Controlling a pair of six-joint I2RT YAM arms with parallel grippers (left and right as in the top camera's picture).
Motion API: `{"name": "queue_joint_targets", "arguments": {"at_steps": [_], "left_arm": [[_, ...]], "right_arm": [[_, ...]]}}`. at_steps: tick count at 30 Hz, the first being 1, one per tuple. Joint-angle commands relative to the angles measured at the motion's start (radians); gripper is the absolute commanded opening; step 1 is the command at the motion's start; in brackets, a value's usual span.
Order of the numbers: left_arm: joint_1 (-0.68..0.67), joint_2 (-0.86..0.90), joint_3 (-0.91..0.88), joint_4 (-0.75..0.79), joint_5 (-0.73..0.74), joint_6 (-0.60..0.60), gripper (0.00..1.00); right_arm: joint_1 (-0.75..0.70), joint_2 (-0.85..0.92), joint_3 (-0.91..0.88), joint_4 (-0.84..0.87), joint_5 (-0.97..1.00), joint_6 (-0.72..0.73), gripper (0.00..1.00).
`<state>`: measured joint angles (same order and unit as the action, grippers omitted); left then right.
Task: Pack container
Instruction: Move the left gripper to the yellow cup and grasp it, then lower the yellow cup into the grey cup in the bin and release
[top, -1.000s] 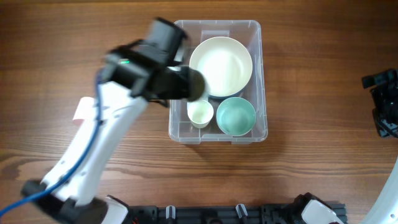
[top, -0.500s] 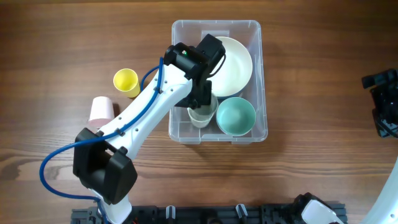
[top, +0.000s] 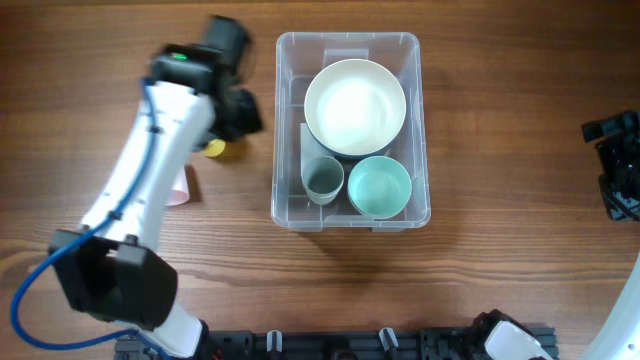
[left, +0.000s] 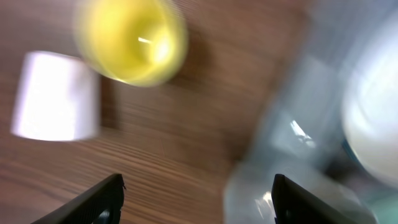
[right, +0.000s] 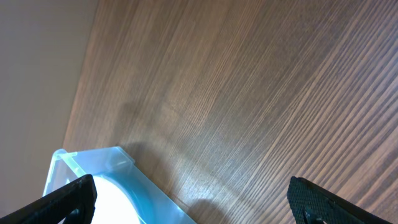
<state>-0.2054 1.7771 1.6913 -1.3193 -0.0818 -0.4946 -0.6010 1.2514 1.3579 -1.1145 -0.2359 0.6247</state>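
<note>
The clear container (top: 348, 37) stands mid-table and holds a large cream bowl (top: 355, 105), a teal bowl (top: 380, 187) and a grey cup (top: 323, 180). My left gripper (top: 238, 115) hovers over the table just left of the container, open and empty. In the blurred left wrist view its fingers (left: 102, 199) stand wide apart over bare wood, the gripper (left: 199, 202) holding nothing, with the container (left: 292, 162) at the right. My right gripper (top: 615, 170) is parked at the far right edge, open (right: 193, 202) and empty, and the container's corner (right: 93, 158) shows in its view.
A yellow cup (left: 130, 40) stands upright left of the container, mostly hidden under the left gripper from overhead (top: 215, 149). A pink cup (left: 56, 96) lies beside it, partly under the arm (top: 178, 192). Wood table lies all round.
The left gripper opened and swung out of the container to the left. A grey cup now stands where the small cream cup was. The right arm has not moved.
</note>
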Motion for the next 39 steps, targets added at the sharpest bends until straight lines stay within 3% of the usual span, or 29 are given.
{"name": "queue_joint_targets", "arguments": {"at_steps": [1, 5, 11, 13, 16, 17, 18, 19, 23, 27, 32, 36, 39], "left_arm": [[0.163, 0.037, -0.004, 0.032, 0.095, 0.114, 0.76], [0.262, 0.104, -0.004, 0.104, 0.16, 0.187, 0.67], [0.277, 0.249, -0.005, 0.153, 0.159, 0.199, 0.55], [0.278, 0.291, -0.005, 0.155, 0.156, 0.198, 0.41], [0.283, 0.342, -0.005, 0.149, 0.14, 0.196, 0.33], [0.286, 0.346, -0.005, 0.148, 0.141, 0.196, 0.25], [0.288, 0.346, -0.005, 0.15, 0.141, 0.195, 0.08], [0.289, 0.341, -0.002, 0.15, 0.141, 0.195, 0.04], [0.291, 0.277, 0.068, 0.062, 0.141, 0.196, 0.04], [0.253, 0.15, 0.184, -0.118, 0.244, 0.204, 0.04], [-0.014, -0.054, 0.191, -0.196, 0.282, 0.203, 0.04], [-0.261, -0.036, 0.177, -0.192, 0.103, 0.107, 0.04], [-0.354, 0.008, 0.132, -0.157, 0.047, 0.059, 0.04]], "right_arm": [[-0.003, 0.003, 0.003, 0.003, -0.009, 0.007, 1.0], [-0.003, 0.003, 0.003, 0.003, -0.009, 0.007, 1.0], [-0.003, 0.003, 0.003, 0.003, -0.009, 0.007, 1.0], [-0.003, 0.003, 0.003, 0.003, -0.009, 0.007, 1.0], [-0.003, 0.003, 0.003, 0.003, -0.009, 0.007, 1.0], [-0.003, 0.003, 0.003, 0.003, -0.009, 0.007, 0.99], [-0.003, 0.003, 0.003, 0.003, -0.009, 0.007, 1.0], [-0.003, 0.003, 0.003, 0.003, -0.009, 0.007, 1.0], [-0.003, 0.003, 0.003, 0.003, -0.009, 0.007, 1.0], [-0.003, 0.003, 0.003, 0.003, -0.009, 0.007, 1.0], [-0.003, 0.003, 0.003, 0.003, -0.009, 0.007, 1.0], [-0.003, 0.003, 0.003, 0.003, -0.009, 0.007, 1.0], [-0.003, 0.003, 0.003, 0.003, -0.009, 0.007, 1.0]]}}
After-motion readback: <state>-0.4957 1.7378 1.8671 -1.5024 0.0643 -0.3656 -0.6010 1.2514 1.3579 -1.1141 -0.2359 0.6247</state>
